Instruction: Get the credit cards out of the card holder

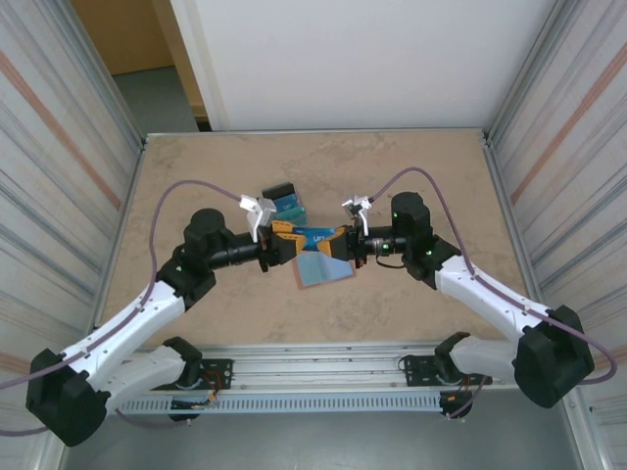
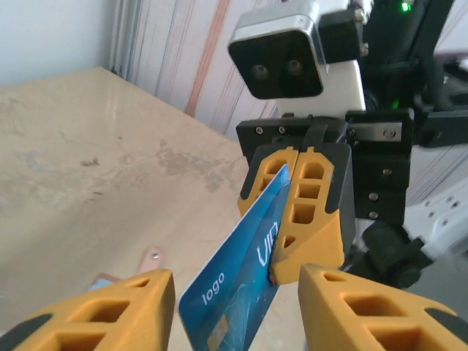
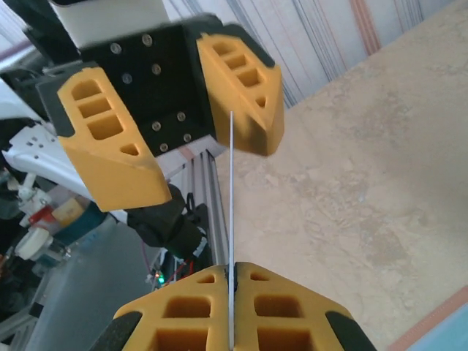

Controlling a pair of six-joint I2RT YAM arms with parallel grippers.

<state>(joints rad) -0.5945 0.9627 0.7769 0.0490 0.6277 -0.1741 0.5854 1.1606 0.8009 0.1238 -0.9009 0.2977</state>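
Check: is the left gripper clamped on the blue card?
No, the left gripper stands open either side of the blue card, which the right gripper pinches.

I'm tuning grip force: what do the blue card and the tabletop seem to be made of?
The blue card is probably thin plastic with a smooth, slightly glossy finish: it shows printed white lettering, a gold chip and a hairline edge. The tabletop looks matte beige with marble-like veining. Whether it is stone or printed laminate, I cannot tell.
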